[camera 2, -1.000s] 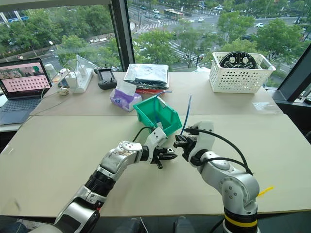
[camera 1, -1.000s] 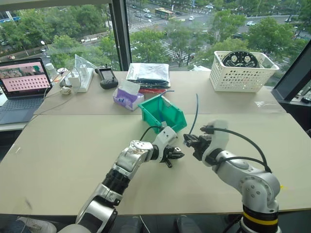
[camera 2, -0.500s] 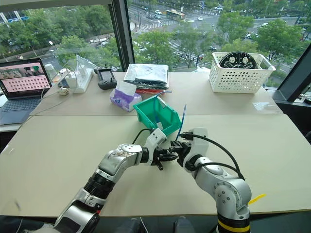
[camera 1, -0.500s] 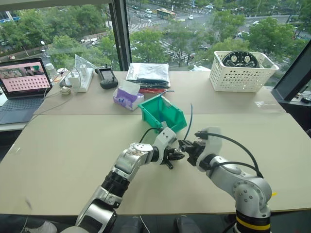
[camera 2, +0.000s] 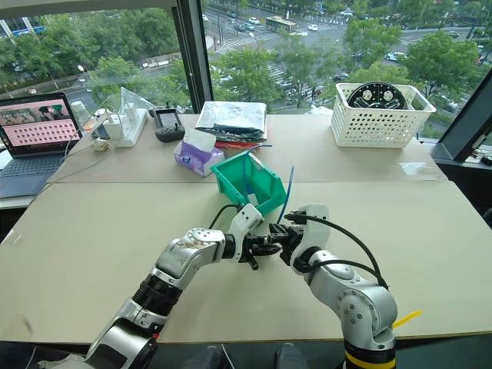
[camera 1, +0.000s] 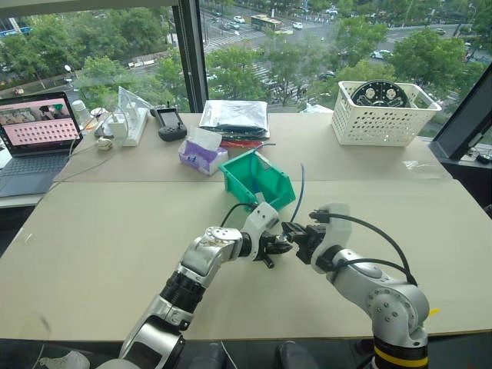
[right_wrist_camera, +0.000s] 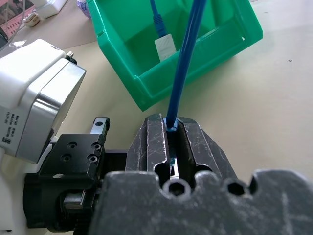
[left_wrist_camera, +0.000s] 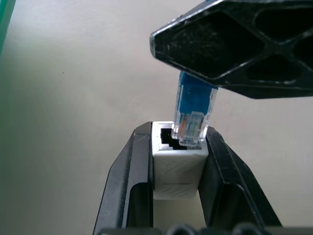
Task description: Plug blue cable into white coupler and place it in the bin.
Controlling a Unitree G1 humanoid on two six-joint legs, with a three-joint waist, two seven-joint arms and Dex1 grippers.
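Note:
My left gripper [left_wrist_camera: 177, 129] is shut on the white coupler [left_wrist_camera: 176, 169], socket facing outward. My right gripper [right_wrist_camera: 171, 120] is shut on the blue cable [right_wrist_camera: 185, 68] just behind its clear plug [left_wrist_camera: 194, 117]. The plug's tip rests at the mouth of the coupler's socket, slightly tilted. Both grippers meet above the table, just in front of the green bin [camera 1: 244, 187]. From the right gripper [camera 1: 294, 231] the loose cable [camera 2: 286, 191] rises upward. The left gripper [camera 1: 274, 247] points right, toward the other one.
Inside the bin [right_wrist_camera: 146, 90] lies another blue cable with a white coupler [right_wrist_camera: 165, 47]. Behind it are a purple tissue pack [camera 1: 201, 154], plastic bags [camera 1: 234, 115], a remote [camera 1: 171, 123], a power strip [camera 1: 135, 125] and a laptop [camera 1: 38, 131]. A white basket [camera 1: 377, 115] stands back right.
The right gripper has edged left with the cable, closing the gap to the left gripper; the plug now meets the coupler. The left gripper kept still.

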